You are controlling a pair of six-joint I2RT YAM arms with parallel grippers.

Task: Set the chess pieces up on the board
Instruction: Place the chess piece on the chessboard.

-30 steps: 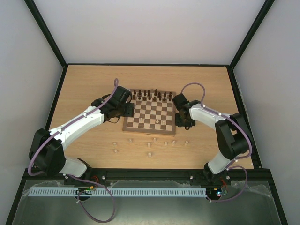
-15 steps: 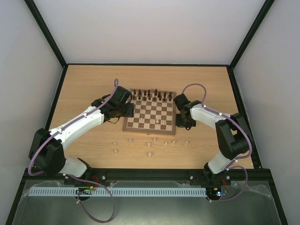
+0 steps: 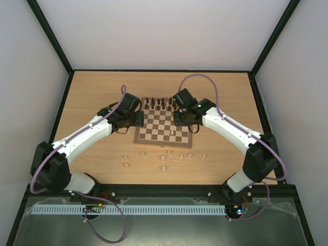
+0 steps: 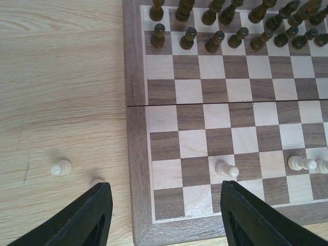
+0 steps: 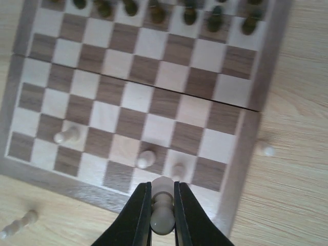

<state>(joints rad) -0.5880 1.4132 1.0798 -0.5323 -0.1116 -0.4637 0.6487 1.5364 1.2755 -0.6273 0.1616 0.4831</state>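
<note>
The board [image 3: 165, 134] lies mid-table, with dark pieces along its far rows. My right gripper [image 5: 163, 205] hangs above the board's near right corner, shut on a pale pawn [image 5: 163, 218]. In the top view the right gripper [image 3: 180, 120] hovers over the board's right half. Three pale chess pieces stand on the near rows [image 5: 66, 136] [image 5: 146, 159] [image 5: 178, 170]. My left gripper [image 4: 164, 218] is open and empty, straddling the board's near left corner, with one pale pawn [image 4: 227, 169] just beyond its right finger [image 4: 253, 218]. In the top view the left gripper [image 3: 139, 120] sits at the board's left edge.
Several loose pale pieces [image 3: 163, 167] are scattered on the tabletop in front of the board. A pale pawn [image 4: 60, 167] stands on the table left of the board. Another [image 5: 266, 149] sits just off the board's right edge. One piece stands upright near the board's front.
The right arm has swung from the table beside the board's right edge up and over the board, its jaws shut on a pale pawn. The left arm has barely shifted.
</note>
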